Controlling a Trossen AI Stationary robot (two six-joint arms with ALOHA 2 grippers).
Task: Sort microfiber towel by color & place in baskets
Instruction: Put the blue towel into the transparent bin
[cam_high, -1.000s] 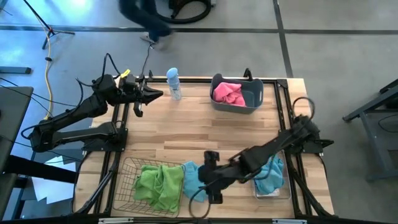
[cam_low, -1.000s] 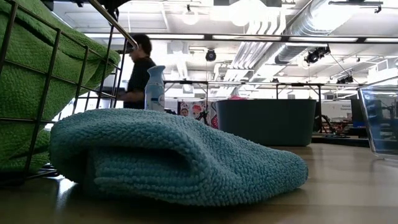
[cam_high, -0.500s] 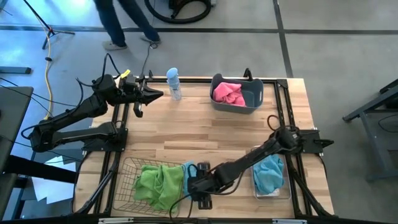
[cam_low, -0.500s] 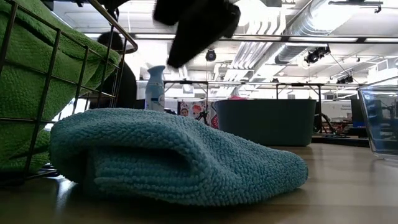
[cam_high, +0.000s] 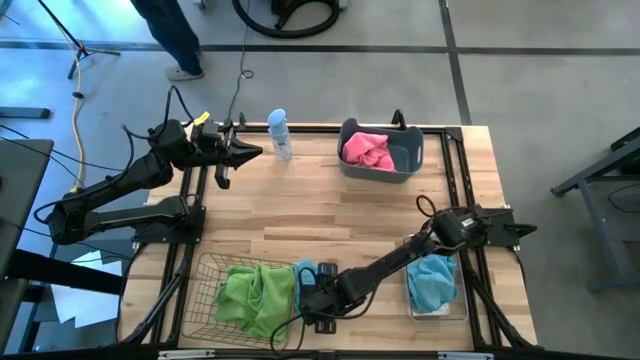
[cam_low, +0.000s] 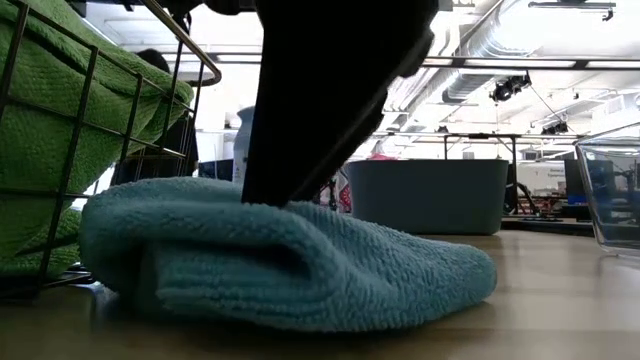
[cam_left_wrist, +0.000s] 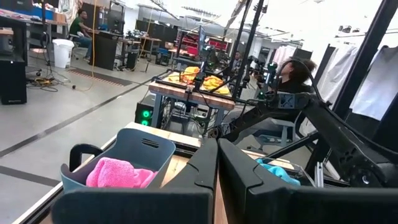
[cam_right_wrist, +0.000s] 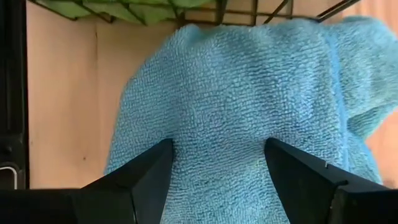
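Note:
A blue microfiber towel lies bunched on the table at the near edge, beside the wire-mesh basket that holds green towels. My right gripper reaches across from the right and stands on this towel, fingers open. The blue-grey tub at the far edge holds a pink towel. The clear bin at the near right holds another blue towel. My left gripper waits shut at the far left. My right gripper comes from above, pointing down, with both open fingertips set on the top of the blue towel's bunched middle. In the low view the towel's top is dented under the gripper. The towel lies on the table.
A spray bottle stands at the far edge between my left gripper and the tub. The wire basket's wall is close beside the blue towel. Bare wood fills the table's middle. A person walks beyond the far edge.
My right gripper has moved toward the table's near left and down, from above the towel onto its top, which now dents under it. The towel has stayed in place. The person beyond the far edge has walked left.

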